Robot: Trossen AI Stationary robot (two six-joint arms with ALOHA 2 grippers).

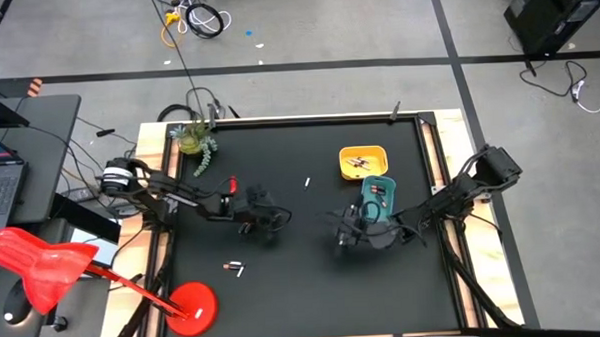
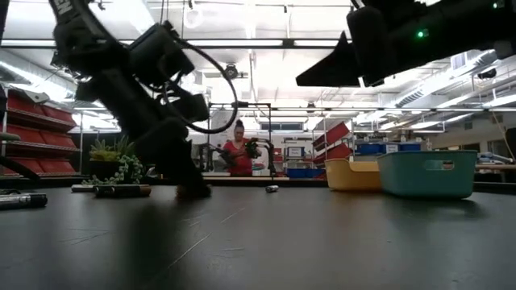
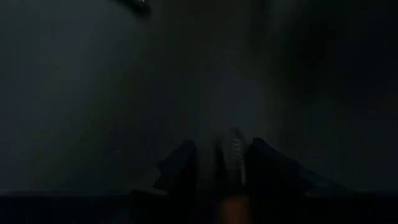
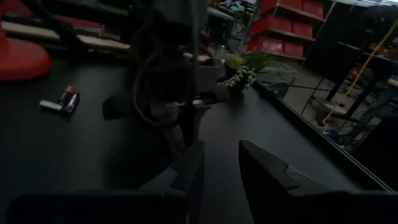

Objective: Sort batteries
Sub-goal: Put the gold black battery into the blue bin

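My left gripper stands open and low over the black table, left of its middle, pointing slantwise down. A pale small battery shows between its fingers, close to one of them; whether it touches, I cannot tell. My right gripper hangs open and empty just right of it, facing the left arm. A pale battery lies farther back, and three batteries lie close together nearer the front left. The yellow tray and the teal tray stand at the right.
A potted plant stands at the far left corner. A red lamp base sits at the near left corner. Small batteries lie in the yellow tray. A person stands in the room beyond the far edge.
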